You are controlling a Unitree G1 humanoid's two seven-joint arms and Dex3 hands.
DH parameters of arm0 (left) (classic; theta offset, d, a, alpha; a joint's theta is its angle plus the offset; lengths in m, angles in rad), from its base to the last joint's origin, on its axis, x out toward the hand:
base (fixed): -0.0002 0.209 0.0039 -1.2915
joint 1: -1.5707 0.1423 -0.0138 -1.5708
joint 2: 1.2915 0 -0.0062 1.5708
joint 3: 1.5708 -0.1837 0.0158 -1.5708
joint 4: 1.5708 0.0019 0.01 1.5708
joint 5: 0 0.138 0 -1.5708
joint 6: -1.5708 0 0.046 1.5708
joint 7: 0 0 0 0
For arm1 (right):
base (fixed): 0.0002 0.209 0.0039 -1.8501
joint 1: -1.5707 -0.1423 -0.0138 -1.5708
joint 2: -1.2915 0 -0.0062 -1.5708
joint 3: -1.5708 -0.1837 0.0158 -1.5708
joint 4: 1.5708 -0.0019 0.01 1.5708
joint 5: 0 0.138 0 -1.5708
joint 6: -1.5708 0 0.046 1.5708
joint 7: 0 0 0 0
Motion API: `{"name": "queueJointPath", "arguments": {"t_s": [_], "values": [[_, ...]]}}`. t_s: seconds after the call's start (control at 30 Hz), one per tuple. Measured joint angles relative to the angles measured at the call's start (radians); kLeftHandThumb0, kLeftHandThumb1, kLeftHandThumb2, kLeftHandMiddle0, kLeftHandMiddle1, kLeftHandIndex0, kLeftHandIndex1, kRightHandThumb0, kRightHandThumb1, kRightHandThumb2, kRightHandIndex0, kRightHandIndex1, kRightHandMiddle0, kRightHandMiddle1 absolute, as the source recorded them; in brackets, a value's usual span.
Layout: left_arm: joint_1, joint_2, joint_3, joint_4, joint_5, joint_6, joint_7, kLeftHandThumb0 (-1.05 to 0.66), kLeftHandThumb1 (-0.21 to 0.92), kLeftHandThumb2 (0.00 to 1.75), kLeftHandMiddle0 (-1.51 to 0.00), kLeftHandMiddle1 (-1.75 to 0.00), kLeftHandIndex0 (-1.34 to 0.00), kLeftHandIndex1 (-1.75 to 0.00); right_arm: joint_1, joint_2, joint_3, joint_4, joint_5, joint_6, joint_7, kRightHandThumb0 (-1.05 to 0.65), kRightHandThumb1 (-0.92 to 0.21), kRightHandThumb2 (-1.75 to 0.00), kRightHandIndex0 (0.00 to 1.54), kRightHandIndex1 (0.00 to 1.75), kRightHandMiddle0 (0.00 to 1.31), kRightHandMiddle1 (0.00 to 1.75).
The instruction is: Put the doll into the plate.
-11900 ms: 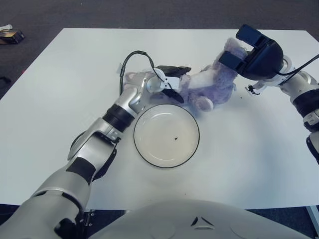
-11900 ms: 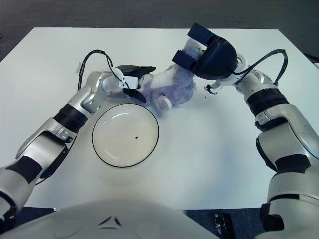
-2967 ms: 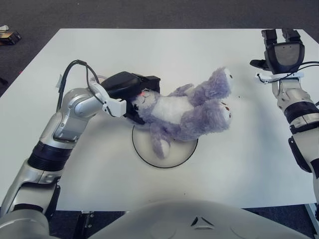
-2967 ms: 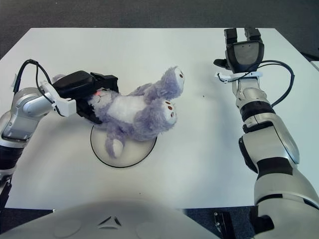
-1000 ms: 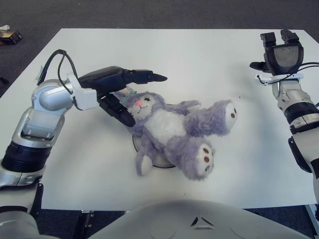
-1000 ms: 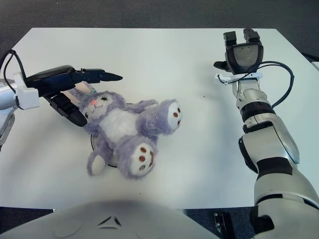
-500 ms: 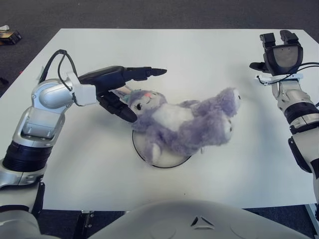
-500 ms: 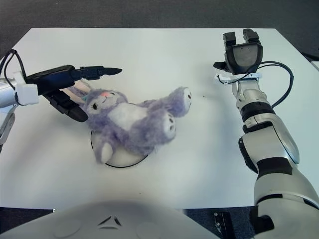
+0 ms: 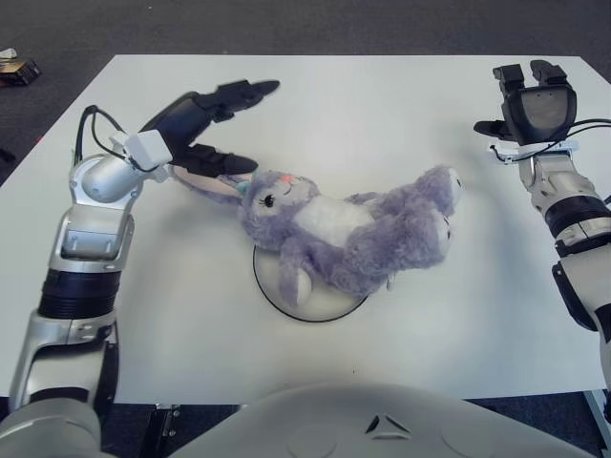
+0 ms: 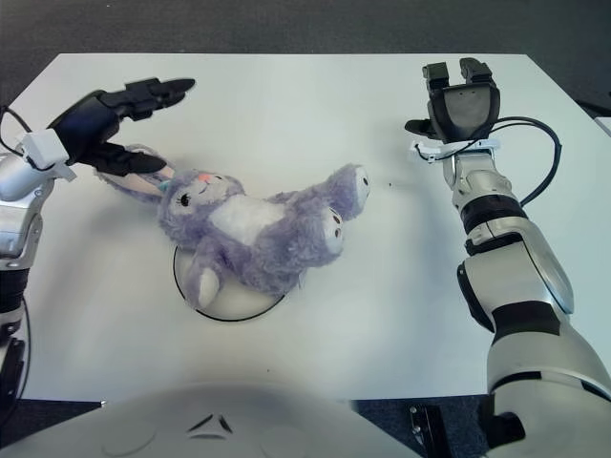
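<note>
A purple plush rabbit doll (image 9: 348,234) with a white belly lies on its back across the white, dark-rimmed plate (image 9: 315,307). Its head and long ears reach off the plate to the left and its feet stick out to the right. My left hand (image 9: 205,124) hovers over the ears at upper left, fingers spread, holding nothing. My right hand (image 9: 535,100) is far off at the table's upper right, fingers relaxed and empty.
The white table (image 9: 382,105) stretches around the plate, with dark floor beyond its far edge. A small object (image 9: 19,67) lies on the floor at top left. A black cable (image 10: 535,134) loops beside my right wrist.
My left hand has lifted up and back to the left, away from the doll's head. The doll has settled over the plate with its ears stretched left. The right hand has opened and moved away to the right.
</note>
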Motion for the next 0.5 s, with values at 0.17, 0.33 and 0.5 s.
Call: {"name": "queueJointPath", "arguments": {"t_s": [0.17,0.33,0.5], "values": [[-0.001,-0.148,0.021,0.074,0.004,-0.049,0.158,-0.03,0.91,0.08,-0.78,-1.0,-0.56,-1.19,0.045,0.059,-0.08,-0.085,0.134,-0.094,0.054,-0.46,-0.92,-0.32,0.47,0.77,0.3,0.89],[-0.008,-0.2,0.021,0.161,-0.005,-0.107,0.184,-0.01,0.92,0.09,-0.69,-1.2,-0.6,-1.14,0.072,0.097,-0.123,-0.139,0.204,-0.121,0.111,-0.4,-0.92,-0.35,0.43,1.23,0.32,1.25],[-0.065,-0.226,0.046,0.354,-0.045,-0.229,0.183,-0.01,0.92,0.12,-0.6,-1.37,-0.61,-1.09,0.099,0.164,-0.224,-0.205,0.403,-0.149,0.251,-0.36,-0.92,-0.38,0.37,1.65,0.32,1.56]]}}
